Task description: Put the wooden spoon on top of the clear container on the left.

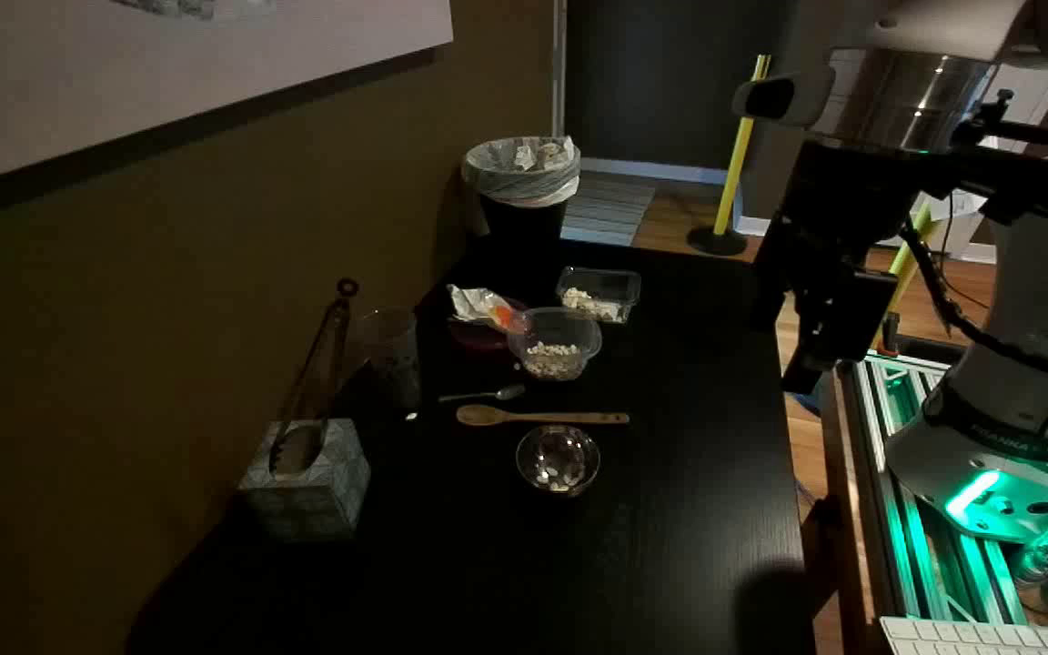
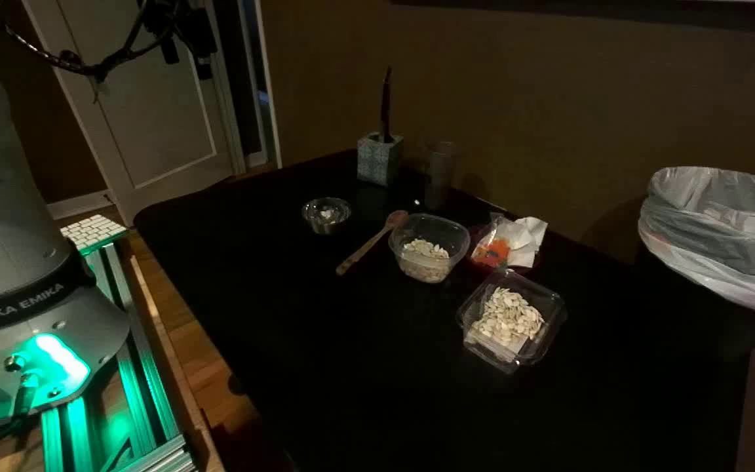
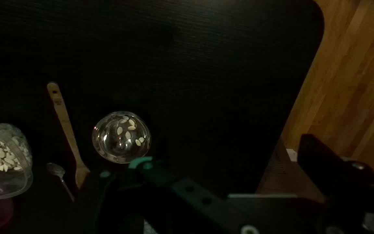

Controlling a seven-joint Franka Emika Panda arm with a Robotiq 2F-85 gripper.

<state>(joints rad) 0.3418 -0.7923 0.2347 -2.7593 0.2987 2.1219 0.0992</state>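
The wooden spoon (image 1: 547, 418) lies flat on the black table between the tub and a small bowl, in both exterior views (image 2: 369, 248). In the wrist view its handle (image 3: 65, 122) points up and its bowl is near the dark gripper parts. The clear container (image 1: 589, 342), a see-through tub holding pale seeds, stands beside the spoon (image 2: 459, 250); it is cut off at the left edge of the wrist view (image 3: 27, 170). My gripper (image 1: 786, 353) (image 2: 187, 62) hangs high near the table's robot-side edge, away from the spoon. Its fingers (image 3: 223, 152) are apart with nothing between them.
A shiny bowl (image 1: 558, 461) with a few seeds is close to the spoon. A small metal spoon (image 1: 484, 395), a squarer clear container (image 2: 512, 321), a wrapper (image 2: 527, 239), a tall cup (image 2: 441, 174) and a tissue box with tongs (image 1: 315, 491) stand around. A trash bin (image 1: 524, 182) is beyond.
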